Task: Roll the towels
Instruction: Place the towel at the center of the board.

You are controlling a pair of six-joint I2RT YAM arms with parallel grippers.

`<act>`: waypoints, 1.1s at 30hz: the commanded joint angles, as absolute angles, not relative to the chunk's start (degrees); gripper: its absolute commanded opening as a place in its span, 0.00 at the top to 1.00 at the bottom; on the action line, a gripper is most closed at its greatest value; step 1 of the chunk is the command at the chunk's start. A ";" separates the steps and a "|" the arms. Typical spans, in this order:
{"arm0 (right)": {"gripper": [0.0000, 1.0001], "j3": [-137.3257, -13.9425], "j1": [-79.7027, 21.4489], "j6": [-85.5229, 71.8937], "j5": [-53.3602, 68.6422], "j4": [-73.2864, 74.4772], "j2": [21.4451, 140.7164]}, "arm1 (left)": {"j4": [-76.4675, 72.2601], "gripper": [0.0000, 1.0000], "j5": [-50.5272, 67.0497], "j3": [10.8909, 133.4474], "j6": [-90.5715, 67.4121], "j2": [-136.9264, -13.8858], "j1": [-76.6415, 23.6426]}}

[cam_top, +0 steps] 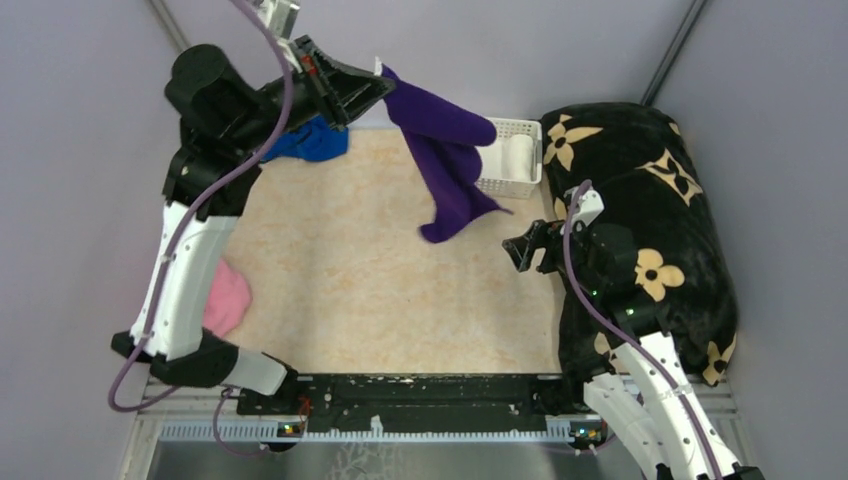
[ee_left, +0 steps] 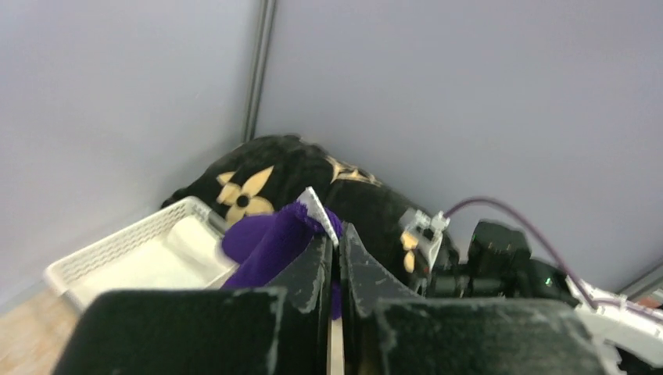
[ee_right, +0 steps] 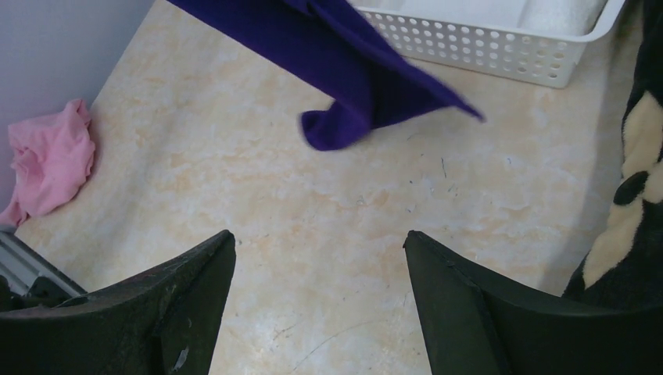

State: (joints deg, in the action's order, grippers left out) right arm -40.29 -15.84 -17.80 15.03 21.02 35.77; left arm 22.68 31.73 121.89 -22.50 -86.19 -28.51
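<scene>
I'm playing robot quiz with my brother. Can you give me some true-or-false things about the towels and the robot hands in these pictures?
1. The left gripper is pinching the purple towel and holding it up in the air. True.
2. The right gripper is squeezed shut on a towel. False: its jaws stand wide open with nothing between them.
3. A cream-white towel lies in the white basket. True.
4. The blue towel is in the basket too. False: it lies on the table near the left arm.
5. The pink cloth hangs from a gripper. False: it lies on the table's left edge.
</scene>
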 commanded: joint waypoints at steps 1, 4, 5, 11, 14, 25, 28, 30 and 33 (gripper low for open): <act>0.21 -44.85 -15.72 -15.65 12.66 20.87 34.94 | 27.50 0.93 24.25 113.15 -13.52 -77.51 -28.48; 0.21 -44.99 -15.66 -14.68 12.78 22.16 35.35 | 29.26 0.94 18.98 100.22 -7.78 -70.77 -28.48; 0.21 -44.81 -15.66 -14.34 12.82 22.46 35.59 | 30.10 0.94 17.12 96.08 -6.20 -68.59 -28.50; 0.22 -41.11 -15.68 -13.79 13.79 21.06 38.90 | 31.92 0.95 -8.56 71.41 -1.23 -59.00 -28.35; 0.24 -39.95 -15.73 -13.89 13.70 19.23 42.68 | 29.07 0.95 -17.65 61.10 -0.41 -57.27 -28.27; 0.29 -45.35 -15.60 -19.25 -9.07 18.71 65.03 | 20.08 0.95 -31.57 47.43 -2.32 -54.29 -25.50; 0.34 -47.57 -15.42 -19.82 -15.50 17.51 72.26 | 20.22 0.95 -32.77 46.44 -3.38 -53.94 -24.74; 0.39 -49.33 -15.21 -19.83 -18.57 16.64 76.69 | 20.28 0.95 -34.02 46.09 -3.71 -53.89 -24.42; 0.47 -51.51 -14.91 -18.77 -23.15 14.22 81.77 | 20.22 0.95 -34.16 45.91 -4.06 -54.03 -24.14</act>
